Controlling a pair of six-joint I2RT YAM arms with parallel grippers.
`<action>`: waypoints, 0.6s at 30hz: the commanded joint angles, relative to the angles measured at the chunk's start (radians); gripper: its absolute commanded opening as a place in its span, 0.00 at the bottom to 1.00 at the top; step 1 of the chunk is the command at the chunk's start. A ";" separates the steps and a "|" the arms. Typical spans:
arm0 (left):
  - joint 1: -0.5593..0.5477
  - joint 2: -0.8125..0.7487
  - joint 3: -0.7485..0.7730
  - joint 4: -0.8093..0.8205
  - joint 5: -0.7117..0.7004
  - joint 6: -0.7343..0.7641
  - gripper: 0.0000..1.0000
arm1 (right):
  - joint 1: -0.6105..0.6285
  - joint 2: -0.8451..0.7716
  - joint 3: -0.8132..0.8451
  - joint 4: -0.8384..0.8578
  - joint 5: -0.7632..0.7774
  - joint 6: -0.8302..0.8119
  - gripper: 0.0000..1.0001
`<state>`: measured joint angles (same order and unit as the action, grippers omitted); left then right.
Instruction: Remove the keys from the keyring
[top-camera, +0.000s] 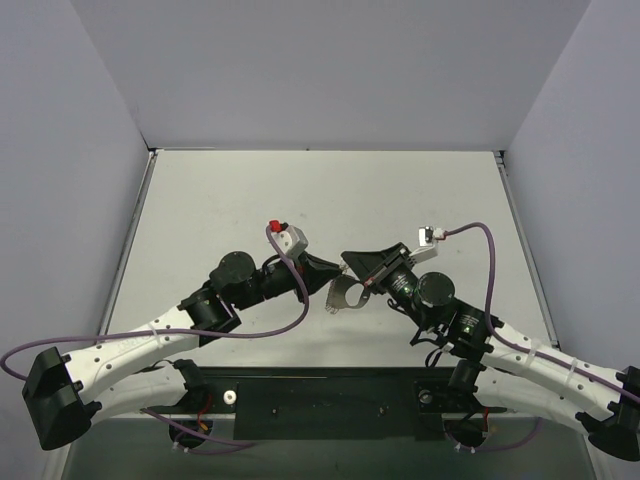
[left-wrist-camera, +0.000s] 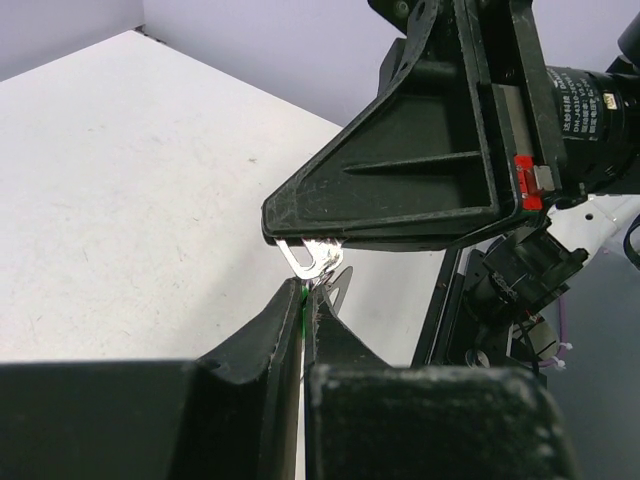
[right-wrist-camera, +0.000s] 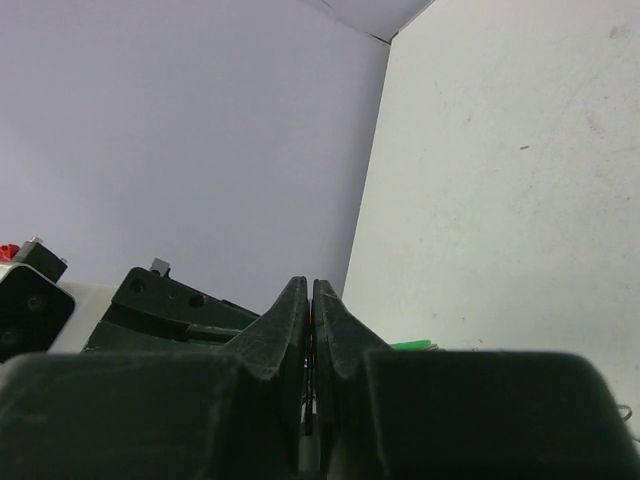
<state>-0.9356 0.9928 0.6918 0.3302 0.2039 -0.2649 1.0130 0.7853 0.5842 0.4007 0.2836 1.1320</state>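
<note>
Lab-style robot test cell, bare white table (top-camera: 300, 190), plain grey partition walls (top-camera: 330, 70) on left, far and right, black mounting plate (top-camera: 330, 395) at near edge, purple cables (top-camera: 480, 225).

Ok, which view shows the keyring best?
Left wrist: the keyring is close up, between the left gripper and right gripper. Top view shows only a small pale loop; right wrist shows none of it.

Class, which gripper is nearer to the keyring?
Right, narrowly. The right gripper, shut, pinches the keyring from the right. The left gripper sits just left of it, fingers nearly together; whether it touches is unclear.
</note>
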 joint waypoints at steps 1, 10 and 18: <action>0.003 0.006 0.015 0.098 -0.100 -0.013 0.00 | 0.015 -0.024 -0.021 0.128 -0.046 0.132 0.00; 0.003 0.010 0.032 0.105 -0.136 -0.013 0.00 | 0.016 -0.050 -0.043 0.125 -0.014 0.236 0.00; 0.003 0.024 0.049 0.109 -0.152 -0.010 0.00 | 0.021 -0.057 -0.081 0.127 0.012 0.348 0.00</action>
<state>-0.9421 1.0016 0.6922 0.3641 0.1413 -0.2783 1.0092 0.7540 0.5220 0.4480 0.3412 1.3972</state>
